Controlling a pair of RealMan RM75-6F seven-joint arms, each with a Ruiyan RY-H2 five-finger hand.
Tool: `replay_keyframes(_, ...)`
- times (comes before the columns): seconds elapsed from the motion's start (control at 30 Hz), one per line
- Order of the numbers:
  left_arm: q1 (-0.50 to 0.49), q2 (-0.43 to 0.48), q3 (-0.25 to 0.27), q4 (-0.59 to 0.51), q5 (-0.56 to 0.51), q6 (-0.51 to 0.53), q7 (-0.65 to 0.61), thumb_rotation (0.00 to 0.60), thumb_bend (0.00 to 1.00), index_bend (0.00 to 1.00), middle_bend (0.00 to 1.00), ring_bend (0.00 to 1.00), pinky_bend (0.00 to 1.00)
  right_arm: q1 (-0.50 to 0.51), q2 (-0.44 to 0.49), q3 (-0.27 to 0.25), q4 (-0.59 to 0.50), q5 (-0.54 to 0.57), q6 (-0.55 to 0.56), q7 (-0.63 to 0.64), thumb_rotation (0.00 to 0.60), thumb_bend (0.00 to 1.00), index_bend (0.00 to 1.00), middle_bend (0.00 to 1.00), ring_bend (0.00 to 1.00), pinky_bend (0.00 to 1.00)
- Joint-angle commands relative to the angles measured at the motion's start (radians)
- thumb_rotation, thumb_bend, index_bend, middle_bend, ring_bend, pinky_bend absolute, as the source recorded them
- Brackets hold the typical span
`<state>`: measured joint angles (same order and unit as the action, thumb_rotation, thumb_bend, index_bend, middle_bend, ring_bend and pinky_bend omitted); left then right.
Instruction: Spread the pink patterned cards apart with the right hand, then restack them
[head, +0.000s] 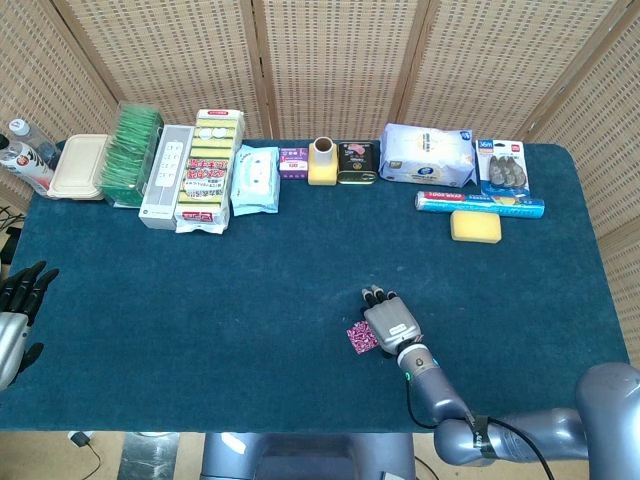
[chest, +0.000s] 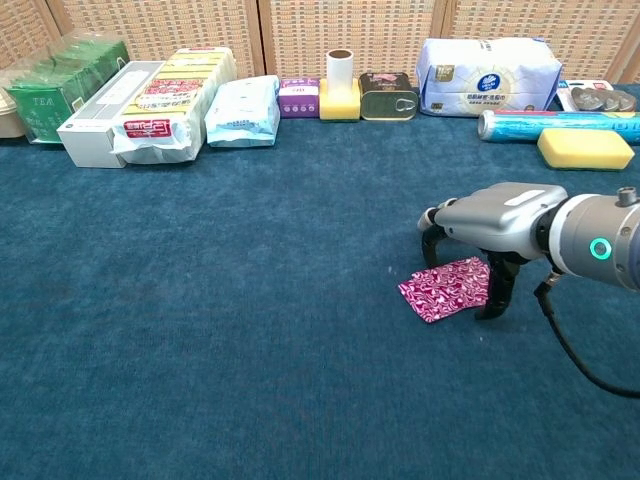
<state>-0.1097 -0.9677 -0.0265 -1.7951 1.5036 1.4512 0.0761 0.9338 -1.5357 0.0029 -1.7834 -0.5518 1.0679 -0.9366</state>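
In the head view, we see the pink patterned cards (head: 361, 338) lying on the blue-covered bench (head: 200, 300), right of centre in the lower part of the frame. The right hand (head: 391, 321) sits over their right edge, back of the hand up, dark fingertips (head: 375, 293) pointing toward the back of the bench. At the far left edge, low in the frame, the left hand (head: 18, 305) hangs off the bench with fingers apart and nothing in it. Along the top of the frame we see a green tea box (head: 132, 153), a white power strip (head: 165, 176), a yellow sponge pack (head: 208, 168), a wipes pack (head: 254, 180), a tin can (head: 357, 162), a tissue pack (head: 427, 155), a foil roll (head: 480, 203) and a yellow sponge (head: 475, 226).

In the chest view, the cards (chest: 444, 288) lie as a compact, slightly fanned pile, right of centre. The right hand (chest: 485, 220) arches above them, palm down. One finger (chest: 498, 285) comes down at the right edge of the pile and others (chest: 431, 243) reach down just behind it. We cannot tell whether these touch the cards, or whether the hand grips anything. The left hand does not show here.
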Motion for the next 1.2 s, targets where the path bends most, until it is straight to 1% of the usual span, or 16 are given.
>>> replay_keyframes(0.03,0.000,0.000,0.001,0.000,0.001,0.000,0.000,0.600,0.13,0.00,0.00,0.00,0.07,0.000,0.000,-0.012,0.003,-0.015,-0.003,0.001,0.600,0.26,0.28,0.06,0.01,0.20)
replay_keyframes(0.23,0.003,0.001,0.000,0.001,0.001,0.004,-0.005,0.600,0.13,0.00,0.00,0.00,0.07,-0.007,-0.009,-0.027,0.032,-0.072,-0.010,0.022,0.600,0.26,0.28,0.06,0.01,0.20)
replay_keyframes(0.37,0.002,0.002,0.000,0.002,0.001,0.003,-0.009,0.600,0.13,0.00,0.00,0.00,0.07,-0.012,-0.012,-0.038,0.048,-0.125,-0.033,0.050,0.600,0.26,0.28,0.06,0.01,0.20)
replay_keyframes(0.6,0.004,0.003,-0.001,0.003,0.001,0.007,-0.012,0.600,0.13,0.00,0.00,0.00,0.07,-0.018,-0.019,-0.046,0.060,-0.193,-0.054,0.082,0.600,0.27,0.35,0.07,0.01,0.20)
replay_keyframes(0.77,0.004,0.004,-0.002,0.004,0.000,0.007,-0.016,0.600,0.13,0.00,0.00,0.00,0.07,-0.022,-0.020,-0.044,0.060,-0.208,-0.056,0.093,0.600,0.27,0.35,0.07,0.01,0.20)
replay_keyframes(0.97,0.005,0.005,-0.002,0.006,0.001,0.008,-0.020,0.600,0.13,0.00,0.00,0.00,0.07,-0.023,0.000,-0.034,0.022,-0.212,-0.045,0.098,0.600,0.27,0.30,0.07,0.01,0.20)
replay_keyframes(1.2,0.005,0.004,-0.001,0.005,0.004,0.008,-0.017,0.600,0.13,0.00,0.00,0.00,0.07,-0.020,0.059,-0.016,-0.074,-0.205,-0.028,0.101,0.600,0.27,0.25,0.06,0.01,0.20)
